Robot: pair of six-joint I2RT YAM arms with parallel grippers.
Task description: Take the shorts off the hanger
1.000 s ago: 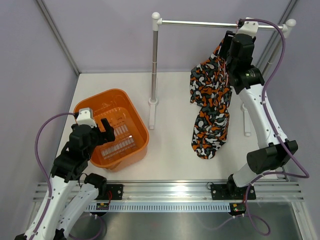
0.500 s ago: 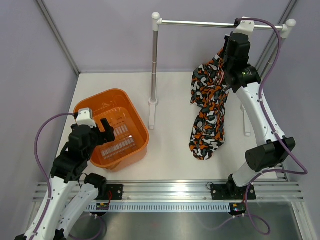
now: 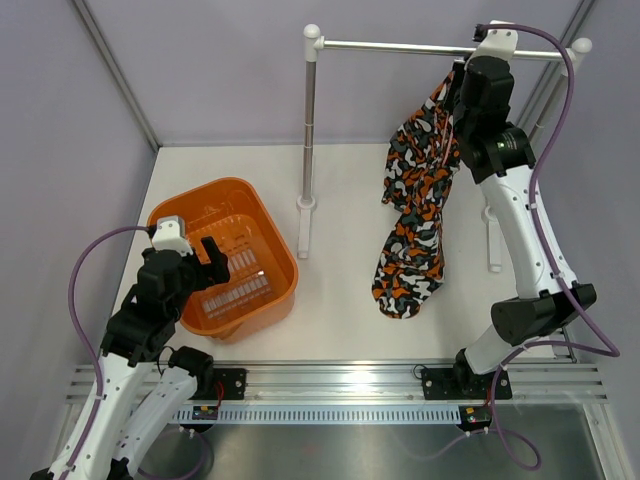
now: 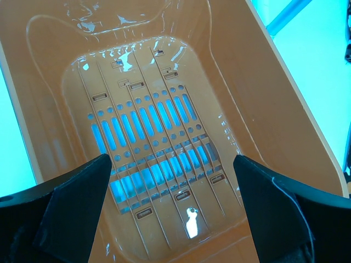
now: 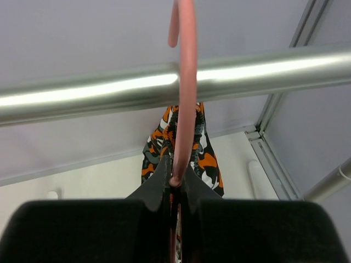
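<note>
The camouflage shorts (image 3: 415, 220) hang in a long drape below the right end of the rail (image 3: 400, 46). Their top (image 5: 181, 139) shows behind my right fingers. The pink hanger (image 5: 186, 82) has its hook lifted off the rail (image 5: 109, 87). My right gripper (image 5: 175, 178) is shut on the wire just under the hook. From above, the right gripper (image 3: 462, 95) sits close under the rail, and the hanger's lower part is hidden by cloth. My left gripper (image 4: 173, 192) is open and empty over the orange basket (image 4: 285, 98).
The orange basket (image 3: 285, 250) stands at the left of the table, with my left gripper (image 3: 205, 255) over its near side. The rail's left post (image 3: 309, 130) rises mid-table and its right post (image 3: 492, 240) stands behind my right arm. Walls close in on both sides.
My right gripper has shut on the hanger and risen toward the rail. The shorts' lower end has swung a little left. The left arm has not moved.
</note>
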